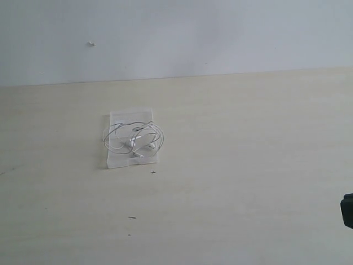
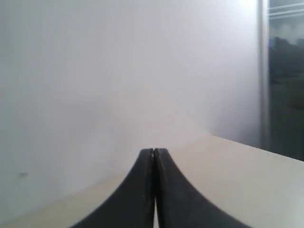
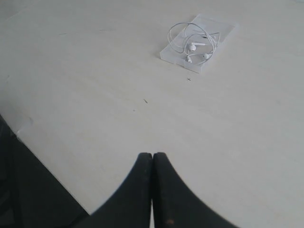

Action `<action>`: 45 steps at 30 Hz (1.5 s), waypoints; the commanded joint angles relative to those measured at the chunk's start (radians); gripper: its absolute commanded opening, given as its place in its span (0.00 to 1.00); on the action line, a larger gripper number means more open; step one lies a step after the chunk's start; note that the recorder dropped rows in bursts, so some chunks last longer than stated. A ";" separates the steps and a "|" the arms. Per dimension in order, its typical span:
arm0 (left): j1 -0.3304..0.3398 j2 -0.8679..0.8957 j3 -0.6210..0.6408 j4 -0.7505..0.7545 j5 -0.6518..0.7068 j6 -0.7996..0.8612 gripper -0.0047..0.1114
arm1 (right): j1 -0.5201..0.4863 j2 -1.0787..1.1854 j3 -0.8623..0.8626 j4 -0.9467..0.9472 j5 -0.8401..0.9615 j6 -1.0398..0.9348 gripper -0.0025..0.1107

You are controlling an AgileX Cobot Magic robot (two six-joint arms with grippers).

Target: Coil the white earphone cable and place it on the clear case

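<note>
- White earphone cable: loosely coiled, resting on top of the clear case. Both earbuds sit inside the loops. One loop hangs slightly past the case edge.
- Clear case: flat on the pale wood-grain surface, left of centre in the exterior view, closer to the wall than to the near side.
- Markings: case and cable are too small and washed out to read any label or brand in any view.
- Left end effector: fingers pressed together, nothing between them.
- Right end effector: fingers also pressed together, empty, above the surface and well apart from the case.
- Cable and case show in the exterior and right wrist views only. The right wrist view shows the coil best, with the separate loops and both earbuds distinct.
- The left wrist view takes in the wall, a corner of the surface and a dark glazed panel beside the wall.
- Only the right wrist view shows the surface's edge and the dark area beyond it.
- Exterior view only: a dark block at the right border, can't tell what part it is. There is also a small mark on the wall.
- A dark speck lies on the surface just beside the case.
</note>
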 commanded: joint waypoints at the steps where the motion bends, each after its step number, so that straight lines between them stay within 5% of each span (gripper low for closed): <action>1: -0.049 -0.003 0.073 0.152 -0.193 0.030 0.04 | -0.006 -0.008 0.001 0.006 -0.004 0.000 0.02; 11: -0.072 -0.003 0.312 0.273 -0.348 0.024 0.04 | -0.006 -0.008 0.001 0.006 -0.016 0.000 0.02; 20: -0.072 -0.003 0.540 0.306 -0.667 0.009 0.04 | -0.006 -0.008 0.001 0.009 -0.021 0.000 0.02; 23: -0.072 -0.003 0.560 0.194 -0.625 -0.028 0.04 | -0.006 -0.008 0.001 0.009 -0.021 0.000 0.02; 28: -0.072 -0.003 0.560 0.211 -0.465 -0.040 0.04 | -0.006 -0.008 0.001 0.009 -0.021 0.000 0.02; 33: -0.072 -0.003 0.560 0.424 -0.244 -0.348 0.04 | -0.006 -0.008 0.001 0.009 -0.021 0.000 0.02; 45: -0.062 -0.003 0.560 0.513 -0.255 -0.363 0.04 | -0.006 -0.008 0.001 0.009 -0.021 0.000 0.02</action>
